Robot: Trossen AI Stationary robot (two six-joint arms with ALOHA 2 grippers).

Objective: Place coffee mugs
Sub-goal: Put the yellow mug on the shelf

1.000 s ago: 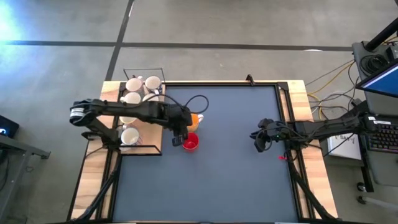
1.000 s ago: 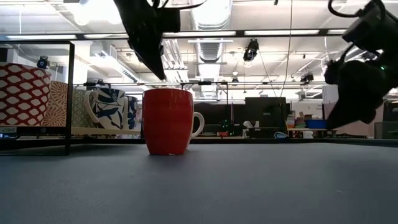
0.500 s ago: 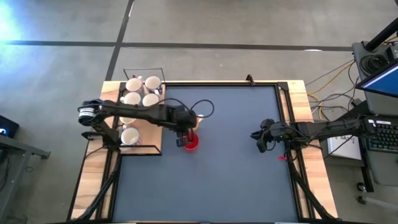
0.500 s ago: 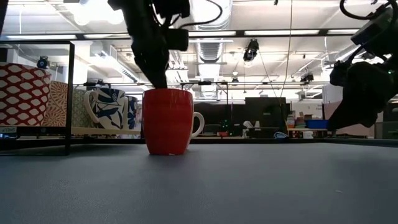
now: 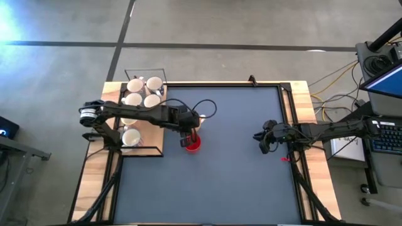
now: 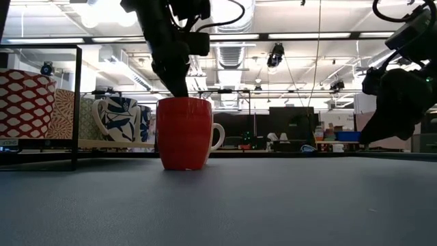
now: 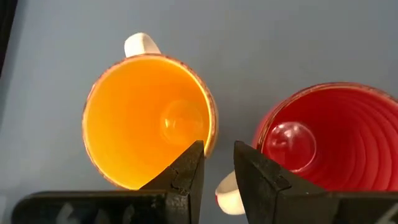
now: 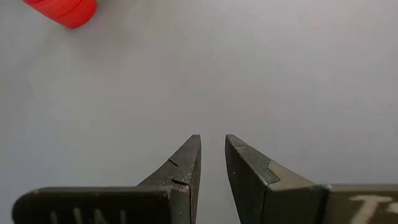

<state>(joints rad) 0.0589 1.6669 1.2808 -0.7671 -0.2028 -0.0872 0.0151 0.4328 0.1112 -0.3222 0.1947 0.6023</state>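
Note:
A red mug (image 5: pixel 193 145) stands upright on the dark table top, and an orange mug (image 7: pixel 149 118) stands just beyond it. Both have white handles. My left gripper (image 7: pixel 219 152) hangs pointing steeply down over the gap between them, its fingers a little apart, open. The red mug's handle (image 7: pixel 227 196) shows below that gap. In the low view the fingertips (image 6: pixel 179 90) reach about down to the red mug's rim (image 6: pixel 184 100). My right gripper (image 5: pixel 262 144) waits open near the table's right edge, holding nothing (image 8: pixel 212 144).
Several white mugs (image 5: pixel 143 91) stand on a wooden shelf board (image 5: pixel 154 148) with a wire frame at the table's left. In the low view their sides are patterned (image 6: pixel 123 117). The dark mat (image 5: pixel 239 182) stretches between the two arms.
My left gripper has come down over the gap between the red and orange mugs. Its fingertips have sunk to about the height of the red mug's rim. Its finger gap looks unchanged, and neither mug has moved.

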